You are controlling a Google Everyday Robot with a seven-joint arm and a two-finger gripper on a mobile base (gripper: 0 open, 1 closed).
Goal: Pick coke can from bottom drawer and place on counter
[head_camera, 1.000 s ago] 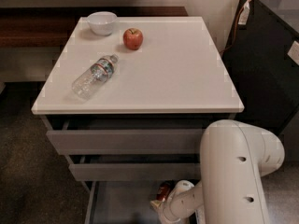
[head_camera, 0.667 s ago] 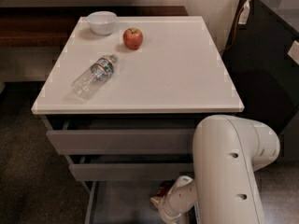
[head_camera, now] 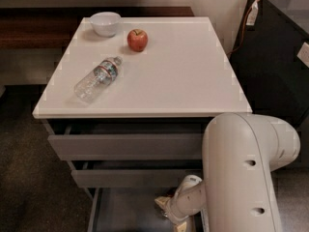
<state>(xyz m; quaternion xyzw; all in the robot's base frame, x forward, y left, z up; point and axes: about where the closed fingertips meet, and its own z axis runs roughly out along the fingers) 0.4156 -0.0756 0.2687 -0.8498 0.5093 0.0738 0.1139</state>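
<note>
Gripper [head_camera: 166, 208] is sitting low inside the pulled-out bottom drawer [head_camera: 125, 211], below the counter's [head_camera: 193, 81] front edge, at the end of the white arm [head_camera: 241, 178]. It is apart; whether it is clamped on anything cannot be told. The coke can is not showing clearly down there. A bottle [head_camera: 97, 79] is lying on the counter's left half, with an apple [head_camera: 137, 39] and a bowl [head_camera: 105, 23] sitting toward its back edge.
</note>
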